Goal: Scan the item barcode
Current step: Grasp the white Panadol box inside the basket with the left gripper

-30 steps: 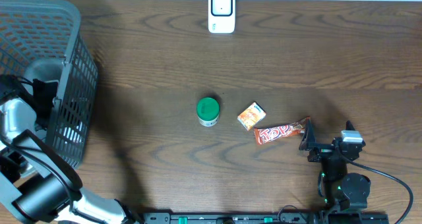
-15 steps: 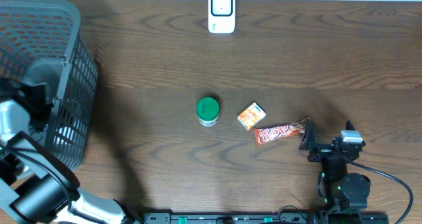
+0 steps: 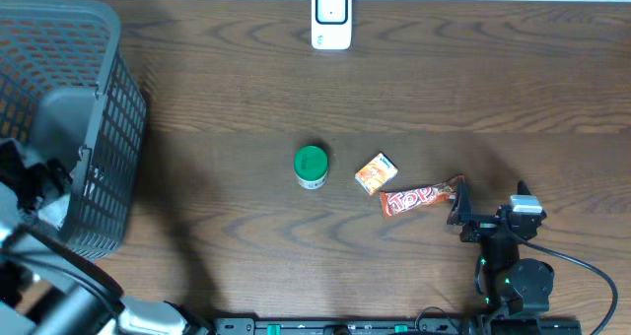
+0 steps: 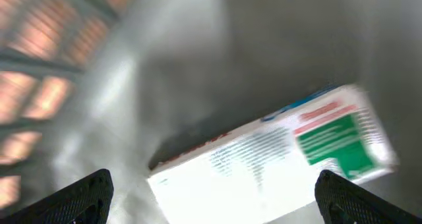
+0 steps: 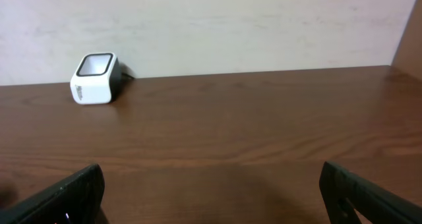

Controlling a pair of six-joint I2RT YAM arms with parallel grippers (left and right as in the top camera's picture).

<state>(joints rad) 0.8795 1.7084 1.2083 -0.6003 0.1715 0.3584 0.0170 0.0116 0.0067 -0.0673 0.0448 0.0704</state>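
Note:
A white box with green and red print (image 4: 277, 158) lies flat on the grey floor of the basket, blurred in the left wrist view. My left gripper (image 4: 211, 192) hangs open just above it, one finger off each end of the box, nothing held. From overhead the left arm (image 3: 35, 182) reaches down inside the basket (image 3: 94, 39). A white barcode scanner (image 3: 331, 17) stands at the table's far edge and shows as well at the far left (image 5: 94, 78) of the right wrist view. My right gripper (image 3: 461, 217) rests open at the front right, empty (image 5: 211, 184).
A green-lidded can (image 3: 311, 166), a small orange box (image 3: 376, 172) and a red candy bar (image 3: 422, 197) lie mid-table, the bar's end close to the right gripper. The grey mesh basket fills the left side. Bare wood lies between the items and the scanner.
The left arm has shifted toward the table's front edge inside the basket. The right arm and the items on the table have stayed put.

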